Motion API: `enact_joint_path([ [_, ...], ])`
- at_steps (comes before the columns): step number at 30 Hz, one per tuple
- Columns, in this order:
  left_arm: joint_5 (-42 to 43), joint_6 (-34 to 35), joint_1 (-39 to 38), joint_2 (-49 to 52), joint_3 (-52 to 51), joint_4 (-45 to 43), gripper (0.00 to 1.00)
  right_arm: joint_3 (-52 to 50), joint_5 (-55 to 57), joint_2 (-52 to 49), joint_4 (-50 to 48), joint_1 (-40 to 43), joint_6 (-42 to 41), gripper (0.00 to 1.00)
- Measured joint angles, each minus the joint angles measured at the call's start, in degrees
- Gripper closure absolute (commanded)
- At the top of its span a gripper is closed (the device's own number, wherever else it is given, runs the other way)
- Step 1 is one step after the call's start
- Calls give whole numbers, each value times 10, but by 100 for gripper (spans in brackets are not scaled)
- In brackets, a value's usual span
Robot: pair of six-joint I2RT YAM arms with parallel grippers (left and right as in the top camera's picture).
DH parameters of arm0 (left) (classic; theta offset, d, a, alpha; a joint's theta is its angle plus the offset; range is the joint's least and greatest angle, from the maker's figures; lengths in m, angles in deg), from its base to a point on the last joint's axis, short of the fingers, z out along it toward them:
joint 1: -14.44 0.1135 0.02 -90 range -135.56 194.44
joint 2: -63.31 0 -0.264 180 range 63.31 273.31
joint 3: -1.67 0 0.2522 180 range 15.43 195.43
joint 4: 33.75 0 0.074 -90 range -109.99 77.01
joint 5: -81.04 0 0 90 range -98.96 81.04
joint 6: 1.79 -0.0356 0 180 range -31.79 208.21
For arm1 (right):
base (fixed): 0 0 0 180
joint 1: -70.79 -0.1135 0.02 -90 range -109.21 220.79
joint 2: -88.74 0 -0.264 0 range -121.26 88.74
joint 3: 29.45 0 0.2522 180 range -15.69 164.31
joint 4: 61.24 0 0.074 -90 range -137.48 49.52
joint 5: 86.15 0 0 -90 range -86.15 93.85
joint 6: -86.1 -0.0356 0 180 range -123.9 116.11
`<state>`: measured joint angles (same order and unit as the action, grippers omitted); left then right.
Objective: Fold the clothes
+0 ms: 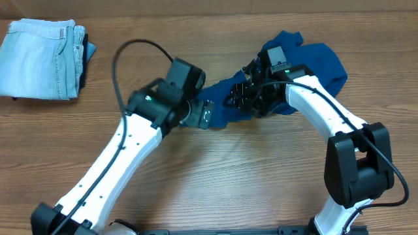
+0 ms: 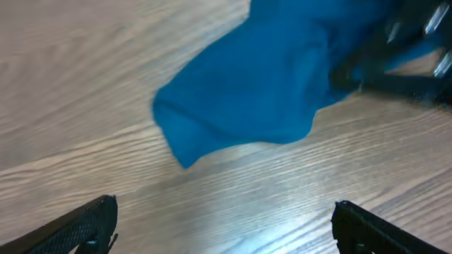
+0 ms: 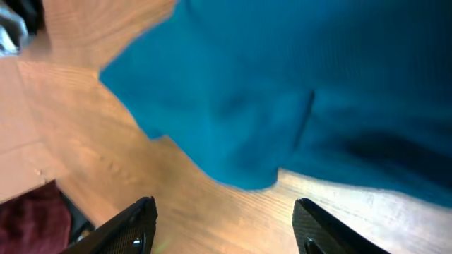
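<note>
Wood tabletop (image 1: 215,189): plain brown grain, bare nearest the rig. My guess is that bare stretch is where the shirt gets laid flat.
Left gripper (image 2: 224,208): jaws spread as wide as they go, with nothing between them but table. It hovers just short of the loose blue flap. Looks like it's lined up there to pinch that edge, but it has hold of nothing.
Right gripper (image 3: 224,208): jaws apart too, though not as wide. The wrist view only shows wood between the fingers, with cloth just ahead of them, so I'd call it open and empty. From above it sits low over the middle of the bundle, and I can't tell if it's touching the fabric.
Polo shirt (image 1: 313,65): deep teal knit, bunched up past mid-table on the right side. One narrow tongue of cloth trails toward the left gripper. It's crumpled, not spread out, and I can't make out the collar or buttons.
Where the fold stands: pretty much not started, I reckon. It needs flattening first, which would explain a claw at the left end of the bundle and one over its middle.
Risk: soft knit bunches easily, so a pinch could grab two layers.
Jeans (image 1: 39,59): pale denim, folded in the far left corner, well apart from the polo shirt.
</note>
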<state>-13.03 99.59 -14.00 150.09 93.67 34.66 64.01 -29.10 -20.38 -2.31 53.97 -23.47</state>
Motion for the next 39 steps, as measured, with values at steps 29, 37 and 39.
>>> enact_joint_path([
  [29, -176, -56, -147, 158, -75, -176, 1, 25, -33, 0, 19, 170, -27, 28],
  [37, -210, -40, -193, 216, -75, -182, 1, 27, -62, 0, 59, 215, -9, 28],
  [39, -215, -40, -200, 228, -75, -189, 2, 27, -65, 0, 65, 214, 0, 28],
])
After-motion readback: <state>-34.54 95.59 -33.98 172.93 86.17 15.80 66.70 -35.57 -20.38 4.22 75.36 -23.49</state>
